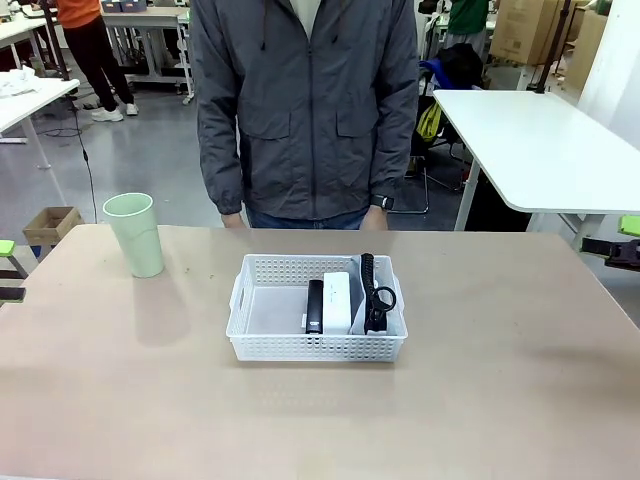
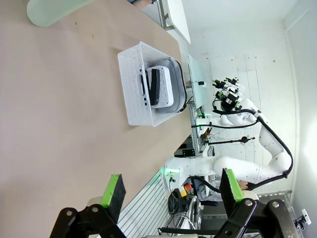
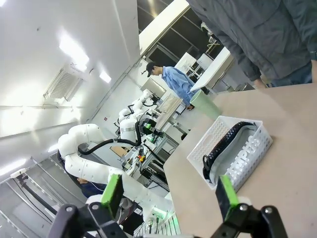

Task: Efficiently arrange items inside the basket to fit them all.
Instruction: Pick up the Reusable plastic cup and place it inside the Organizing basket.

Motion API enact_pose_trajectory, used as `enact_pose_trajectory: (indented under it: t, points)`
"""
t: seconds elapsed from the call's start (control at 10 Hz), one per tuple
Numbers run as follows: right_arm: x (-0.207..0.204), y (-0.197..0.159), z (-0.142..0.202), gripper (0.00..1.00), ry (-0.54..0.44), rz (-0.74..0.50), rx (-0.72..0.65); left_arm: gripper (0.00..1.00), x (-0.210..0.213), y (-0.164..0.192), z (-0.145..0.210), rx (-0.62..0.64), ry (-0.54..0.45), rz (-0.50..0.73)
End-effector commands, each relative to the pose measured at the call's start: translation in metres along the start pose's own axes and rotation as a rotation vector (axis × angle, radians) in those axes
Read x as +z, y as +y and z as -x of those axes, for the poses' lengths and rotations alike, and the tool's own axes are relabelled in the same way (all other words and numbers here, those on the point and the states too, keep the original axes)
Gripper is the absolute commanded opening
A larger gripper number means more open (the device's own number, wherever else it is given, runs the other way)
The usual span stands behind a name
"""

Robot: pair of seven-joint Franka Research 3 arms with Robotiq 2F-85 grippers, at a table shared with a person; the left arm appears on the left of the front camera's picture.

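White lattice plastic forms the basket [image 1: 315, 347], which sits in the middle of the tan table [image 1: 500, 400] with its long side toward the near edge. Three items lie in its right half. The black stapler [image 1: 315, 305] lies lengthwise, pressed against the left side of the white rectangular box [image 1: 338, 300]. The grey pouch [image 1: 394, 318] fills the strip between the box and the right wall, with its black strap [image 1: 368, 285] looped on top. The basket's left half has a bare floor.

The pale green cup [image 1: 135, 233] stands upright at the far left of the table, outside the basket and well apart from it. A person in a grey jacket [image 1: 305, 110] stands at the far edge, behind the basket.

The left gripper [image 2: 172, 191] hangs off the table's left side with its green-padded fingers spread wide, pinching nothing. The right gripper [image 3: 169, 194] is likewise spread and empty at the right side, and its camera shows the pouch's lettered side through the basket's end.
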State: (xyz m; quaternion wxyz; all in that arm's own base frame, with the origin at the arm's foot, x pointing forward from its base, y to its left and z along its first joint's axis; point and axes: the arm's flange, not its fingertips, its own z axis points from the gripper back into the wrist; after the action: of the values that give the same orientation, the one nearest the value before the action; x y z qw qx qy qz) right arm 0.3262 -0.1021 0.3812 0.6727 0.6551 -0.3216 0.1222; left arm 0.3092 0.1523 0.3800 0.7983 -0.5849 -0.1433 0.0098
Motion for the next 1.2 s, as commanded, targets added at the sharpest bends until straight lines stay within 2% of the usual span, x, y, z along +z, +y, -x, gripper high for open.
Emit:
enact_pose_trajectory:
  t: [0.0, 0.1, 0.2, 0.3, 0.4, 0.5, 0.7, 0.8, 1.0, 1.1]
  points:
    - [-0.001, 0.003, 0.000, 1.00, -0.008, -0.010, 0.008, 1.00, 0.000, 0.000, 0.000, 0.000, 0.000, 0.000]
    - [-0.001, 0.003, 0.000, 1.00, -0.008, -0.010, 0.008, 1.00, -0.002, -0.002, -0.005, -0.012, 0.022, -0.069]
    - [-0.001, 0.003, 0.000, 1.00, -0.008, -0.010, 0.008, 1.00, -0.006, -0.003, -0.015, -0.053, 0.009, -0.190]
    - [-0.001, 0.003, 0.000, 1.00, -0.008, -0.010, 0.008, 1.00, -0.011, 0.000, -0.028, -0.100, 0.032, -0.229]
    - [-0.001, 0.003, 0.000, 1.00, -0.008, -0.010, 0.008, 1.00, -0.011, 0.008, -0.040, -0.119, -0.017, -0.228]
    - [-0.001, 0.003, 0.000, 1.00, -0.008, -0.010, 0.008, 1.00, -0.005, 0.018, -0.047, -0.085, -0.094, -0.197]
    - [-0.001, 0.003, 0.000, 1.00, -0.008, -0.010, 0.008, 1.00, 0.007, 0.033, -0.063, -0.072, -0.273, -0.137]
    - [-0.001, 0.003, 0.000, 1.00, -0.008, -0.010, 0.008, 1.00, 0.011, 0.039, -0.070, -0.116, -0.370, -0.141]
    - [-0.001, 0.003, 0.000, 1.00, -0.008, -0.010, 0.008, 1.00, 0.006, 0.045, -0.081, -0.232, -0.435, -0.215]
    - [-0.001, 0.003, 0.000, 1.00, -0.008, -0.010, 0.008, 1.00, 0.002, 0.048, -0.084, -0.223, -0.407, -0.233]
